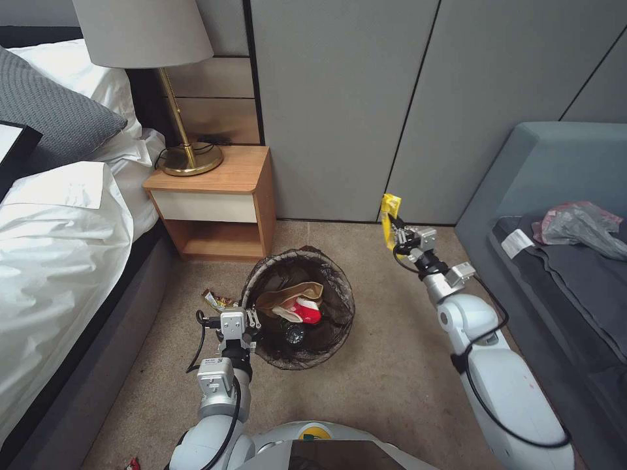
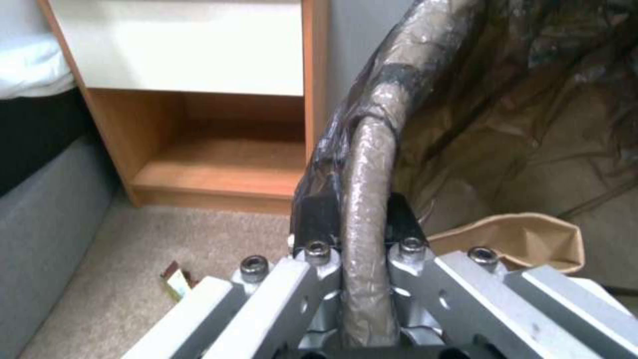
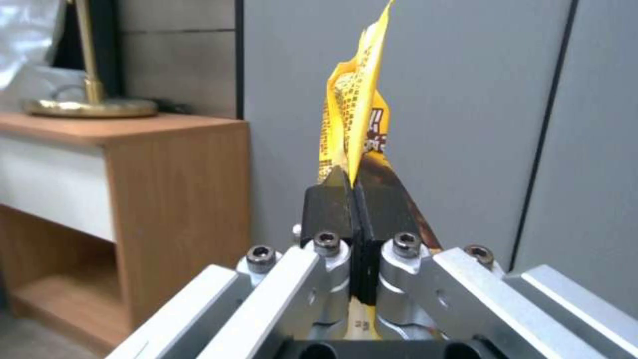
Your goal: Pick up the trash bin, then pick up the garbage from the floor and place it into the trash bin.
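Bed (image 1: 59,215) with white sheets and grey pillow (image 1: 52,117) far left; wooden nightstand (image 1: 215,196) beside it, brass lamp (image 1: 183,98) on top. On the carpet (image 1: 385,372) just in front of the nightstand, a small brown wrapper (image 1: 217,300) lies near the trash bin's left side. Left gripper (image 1: 251,324) low centre-left, jaws clamped on the bin's near-left rim; left wrist view shows the liner-wrapped rim pinched between the black pads (image 2: 318,214). Trash bin (image 1: 339,294) sits centre, dark liner bag folded over rim, in front of nightstand's right corner. Inside it: tan paper bag (image 1: 290,294), red-and-white wrapper (image 1: 302,311), bottle (image 1: 293,332) below them. Right gripper (image 1: 396,230) raised right of the bin, off to its side and not above it, in front of the grey wall panels (image 1: 366,98); jaws closed on a yellow snack packet (image 1: 390,212) that sticks upward from the pads. Far right, grey-blue sofa (image 1: 516,196) with a grey translucent plastic bag (image 1: 581,225) on the seat
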{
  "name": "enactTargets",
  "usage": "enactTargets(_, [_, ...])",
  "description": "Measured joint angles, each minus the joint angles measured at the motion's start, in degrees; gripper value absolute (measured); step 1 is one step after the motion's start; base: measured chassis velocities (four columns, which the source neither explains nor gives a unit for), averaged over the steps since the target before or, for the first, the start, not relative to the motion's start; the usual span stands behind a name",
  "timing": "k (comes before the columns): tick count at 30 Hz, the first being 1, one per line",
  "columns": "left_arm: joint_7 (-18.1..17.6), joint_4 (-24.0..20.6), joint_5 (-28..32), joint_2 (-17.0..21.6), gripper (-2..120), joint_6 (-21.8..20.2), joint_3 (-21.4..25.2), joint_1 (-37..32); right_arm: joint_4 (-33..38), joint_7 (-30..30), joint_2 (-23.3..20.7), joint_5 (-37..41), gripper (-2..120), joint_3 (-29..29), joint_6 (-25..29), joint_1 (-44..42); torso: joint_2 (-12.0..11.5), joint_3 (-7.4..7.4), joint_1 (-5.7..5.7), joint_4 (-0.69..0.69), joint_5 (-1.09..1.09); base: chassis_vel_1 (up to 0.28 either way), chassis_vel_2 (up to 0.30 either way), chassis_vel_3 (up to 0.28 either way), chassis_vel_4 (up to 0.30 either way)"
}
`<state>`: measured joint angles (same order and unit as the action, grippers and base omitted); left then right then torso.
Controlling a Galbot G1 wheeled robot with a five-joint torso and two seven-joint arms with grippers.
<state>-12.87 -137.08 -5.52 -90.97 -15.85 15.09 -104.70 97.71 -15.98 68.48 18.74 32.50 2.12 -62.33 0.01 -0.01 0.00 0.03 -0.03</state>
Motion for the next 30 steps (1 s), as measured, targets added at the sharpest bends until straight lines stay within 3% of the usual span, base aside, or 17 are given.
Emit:
enactTargets(3, [0.0, 0.0, 0.0, 0.0, 0, 0.0, 0.0, 0.0, 4.8, -0.9, -0.3, 2.4, 0, 0.1, 0.6, -2.6, 0.0, 0.00, 0.00, -0.07, -0.02, 0.000, 0.000, 0.000, 0.000])
enactTargets(7, [0.0, 0.0, 0.0, 0.0, 0, 0.0, 0.0, 0.0, 6.4, -1.3, -0.4, 3.2, 0, 0.1, 0.6, -3.5, 0.0, -0.01, -0.01, -0.05, 0.00, 0.000, 0.000, 0.000, 0.000])
enactTargets(8, [0.0, 0.0, 0.0, 0.0, 0, 0.0, 0.0, 0.0, 7.9, -1.4, -0.5, 4.6, 0, 0.1, 0.6, -4.4, 0.0, 0.01, 0.00, 0.01, 0.06, 0.000, 0.000, 0.000, 0.000])
enactTargets(10, [0.0, 0.0, 0.0, 0.0, 0, 0.0, 0.0, 0.0, 9.9, -1.7, -0.5, 5.8, 0, -0.2, 0.7, -5.4, 0.0, 0.01, 0.00, -0.01, 0.08, 0.000, 0.000, 0.000, 0.000])
enactTargets(11, [0.0, 0.0, 0.0, 0.0, 0, 0.0, 0.0, 0.0, 18.3, -2.5, -0.6, 8.9, 0, -1.9, 0.8, -9.3, 0.0, 0.00, 0.00, -0.02, 0.00, 0.000, 0.000, 0.000, 0.000])
enactTargets(14, [0.0, 0.0, 0.0, 0.0, 0, 0.0, 0.0, 0.0, 23.7, -2.6, -1.2, 10.5, 0, -3.7, 0.8, -12.0, 0.0, 0.00, 0.00, -0.05, 0.02, 0.000, 0.000, 0.000, 0.000])
enactTargets(16, [0.0, 0.0, 0.0, 0.0, 0, 0.0, 0.0, 0.0, 29.9, -2.6, -4.0, 11.5, 0, -8.3, 0.8, -15.7, 0.0, 0.00, 0.00, -0.05, 0.02, 0.000, 0.000, 0.000, 0.000])
enactTargets(21, [0.0, 0.0, 0.0, 0.0, 0, 0.0, 0.0, 0.0, 30.1, -2.5, -6.6, 9.1, 0, -14.3, 2.1, -17.2, 0.0, 0.00, 0.00, -0.02, 0.03, 0.000, 0.000, 0.000, 0.000])
enactTargets(30, [0.0, 0.0, 0.0, 0.0, 0, 0.0, 0.0, 0.0, 23.6, -2.1, -4.2, 3.5, 0, -20.0, 3.9, -16.7, 0.0, 0.01, 0.00, -0.03, 0.03, 0.000, 0.000, 0.000, 0.000])
